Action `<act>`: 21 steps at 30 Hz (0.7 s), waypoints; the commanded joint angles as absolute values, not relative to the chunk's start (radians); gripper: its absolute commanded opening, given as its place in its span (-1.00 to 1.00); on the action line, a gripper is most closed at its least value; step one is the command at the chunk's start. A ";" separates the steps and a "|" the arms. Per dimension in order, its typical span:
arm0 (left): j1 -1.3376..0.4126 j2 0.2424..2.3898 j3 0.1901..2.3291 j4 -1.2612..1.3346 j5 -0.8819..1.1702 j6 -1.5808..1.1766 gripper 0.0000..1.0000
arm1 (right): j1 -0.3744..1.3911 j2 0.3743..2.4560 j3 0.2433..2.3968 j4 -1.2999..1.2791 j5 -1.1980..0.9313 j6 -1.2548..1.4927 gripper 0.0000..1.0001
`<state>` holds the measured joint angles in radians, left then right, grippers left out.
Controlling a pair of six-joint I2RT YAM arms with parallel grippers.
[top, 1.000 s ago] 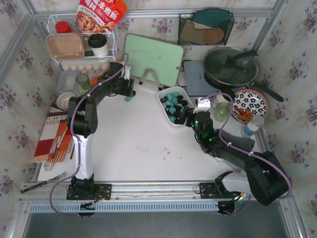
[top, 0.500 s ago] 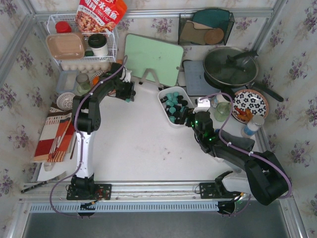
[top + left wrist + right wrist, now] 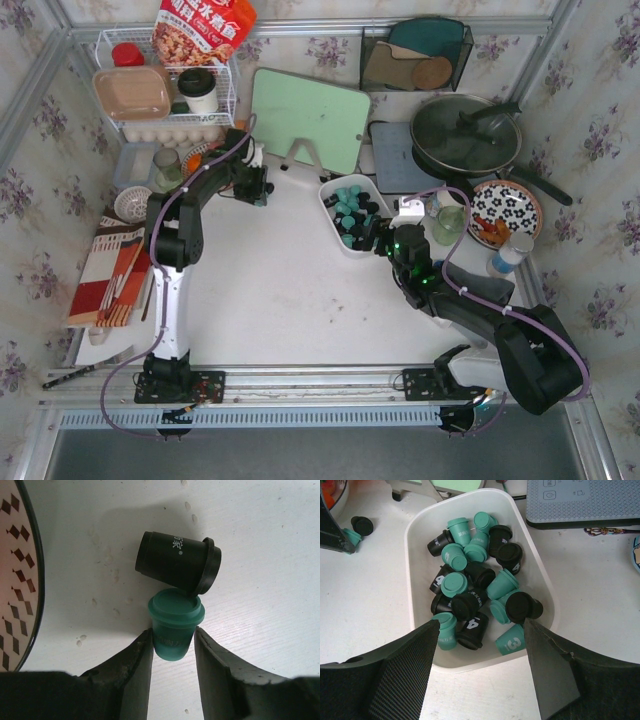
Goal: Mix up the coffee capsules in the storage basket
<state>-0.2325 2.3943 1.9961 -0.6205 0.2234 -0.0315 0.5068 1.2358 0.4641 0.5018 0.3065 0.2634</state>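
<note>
Left of the storage basket (image 3: 415, 530), on the surface (image 3: 260, 555), we see the left claw (image 3: 173, 636) narrowed about a teal capsule (image 3: 175, 615) that touches a toppled black capsule (image 3: 175, 562). Whether it grips, we cannot tell. Over the basket's near end the right claw (image 3: 481, 624) gapes wide and empty above the mixed coffee capsules (image 3: 470, 580).

I see a white table (image 3: 280, 300) with some small dark stains on its top. Walls (image 3: 600, 120) covered in pale wallpaper with purple flower prints stand on three sides, and grey metal rails (image 3: 300, 27) run along them. At the back, a white wire rack (image 3: 230, 95) stands in the left corner, a green cutting board (image 3: 310, 120) leans in the middle, and a black mesh tray (image 3: 467, 55) stands further right. The light is soft and even.
</note>
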 commanded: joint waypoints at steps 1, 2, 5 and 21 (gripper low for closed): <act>-0.239 2.401 1.988 -0.653 0.169 -0.033 -0.18 | 0.508 1.229 0.471 0.518 0.302 0.267 0.51; -0.241 2.401 1.987 -0.652 0.167 -0.032 -0.19 | 0.508 1.229 0.471 0.518 0.303 0.267 0.51; -0.245 2.396 1.981 -0.653 0.159 -0.028 -0.27 | 0.508 1.230 0.471 0.518 0.303 0.267 0.52; -0.257 2.216 1.741 -0.502 0.123 -0.030 -0.99 | 0.508 1.225 0.471 0.514 0.300 0.270 0.52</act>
